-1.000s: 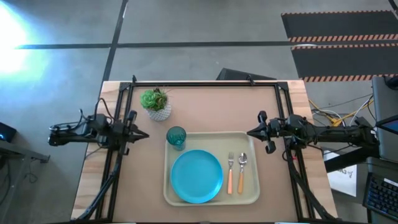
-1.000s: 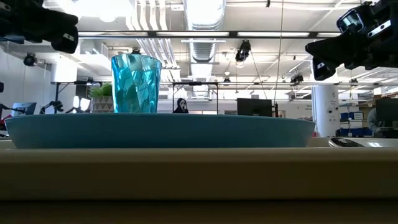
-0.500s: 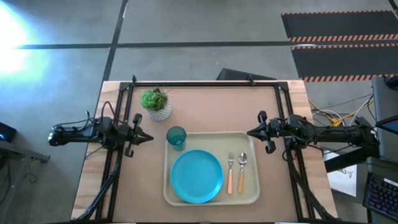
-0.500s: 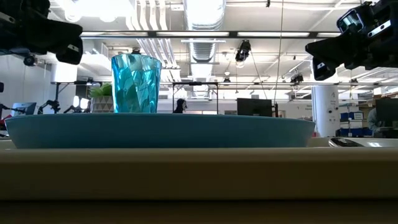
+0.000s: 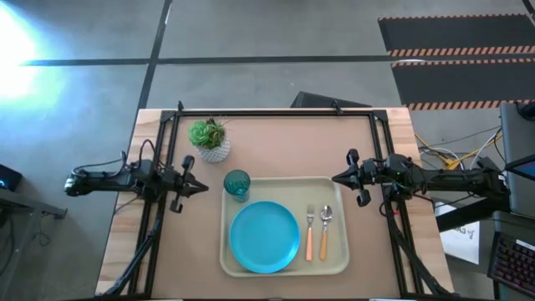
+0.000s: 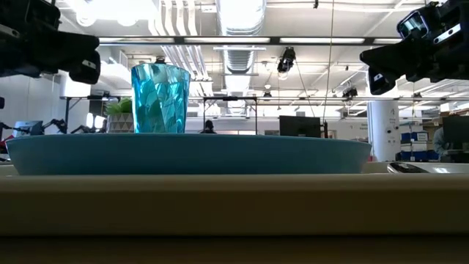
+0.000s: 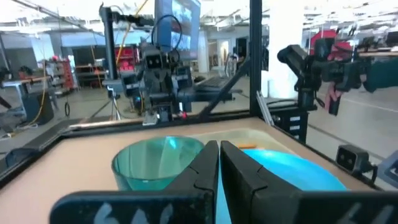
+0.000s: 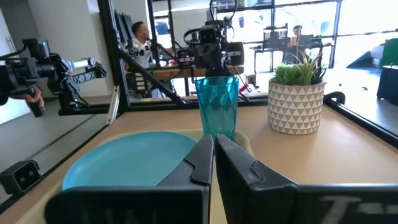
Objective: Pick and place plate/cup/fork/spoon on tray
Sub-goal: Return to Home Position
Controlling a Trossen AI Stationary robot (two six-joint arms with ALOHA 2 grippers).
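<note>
The cream tray [image 5: 338, 266] lies at the table's near middle. On it lie the sky-blue plate [image 5: 264, 237], the fork [image 5: 309, 232] and the spoon [image 5: 325, 228], both to the plate's right. The teal cup [image 5: 236, 184] stands upright in the tray's far left corner; it also shows in the low view [image 6: 160, 97]. My left gripper [image 5: 205, 187] is shut and empty, level above the table just left of the cup [image 7: 158, 163]. My right gripper [image 5: 334, 178] is shut and empty, above the tray's far right corner, pointing toward the cup [image 8: 217, 106].
A white pot with a green plant [image 5: 211, 140] stands on the table behind the cup, at the far left. A dark frame [image 5: 276, 111] runs along the table's far edge and sides. Bare tabletop lies left and right of the tray.
My left gripper has moved toward the table's right, closer to the cup, and sunk a little, staying shut. The right gripper and the things on the tray have kept still.
</note>
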